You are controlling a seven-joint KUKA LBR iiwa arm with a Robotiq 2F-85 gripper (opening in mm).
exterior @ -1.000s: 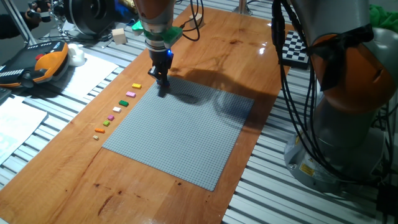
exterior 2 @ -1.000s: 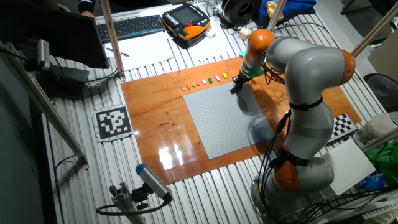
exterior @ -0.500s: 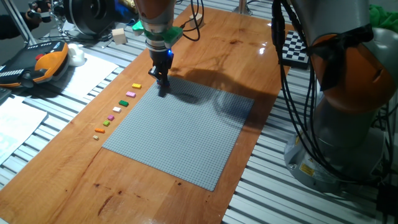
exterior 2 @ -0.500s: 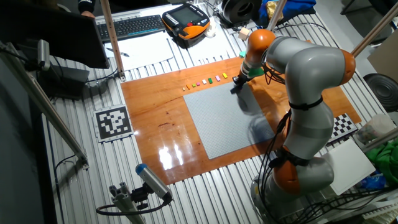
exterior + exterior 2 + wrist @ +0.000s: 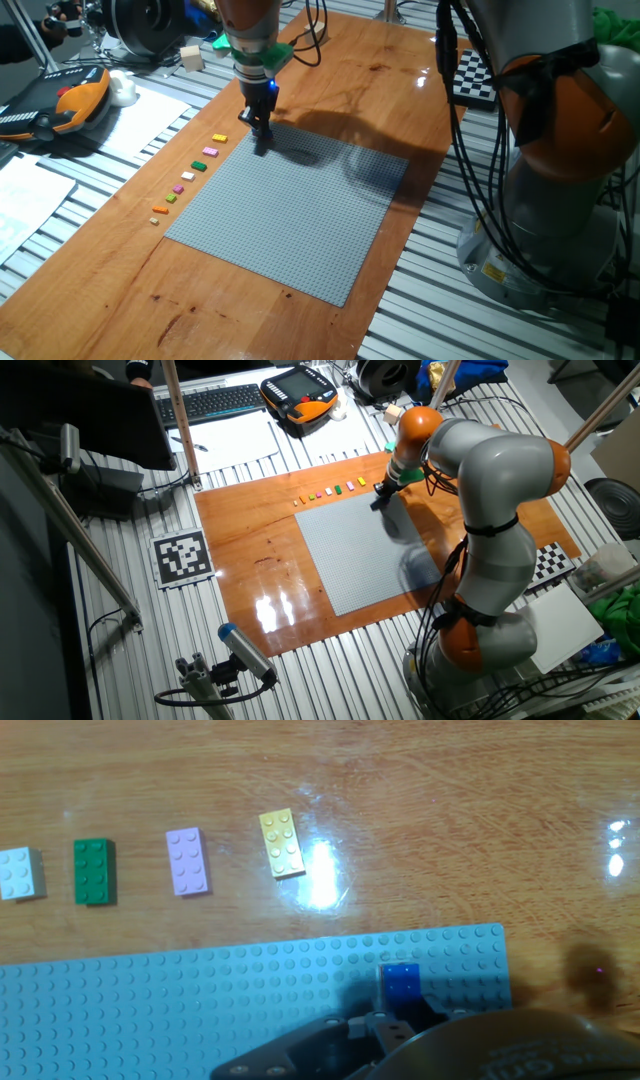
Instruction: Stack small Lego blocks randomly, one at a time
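Hovering low over the baseplate's [image 5: 290, 210] far corner, the gripper [image 5: 261, 140] sits right at a blue block [image 5: 402, 984] on the studs there; whether its fingers pinch that block or stand open, I cannot tell. Just off the plate's edge lie yellow [image 5: 282, 843], pink [image 5: 188, 861], green [image 5: 95, 871] and white [image 5: 20, 873] blocks in a row. These look light, rigid and slick, so gripping the long sides squarely seems safest; a skewed pinch could flick one away.
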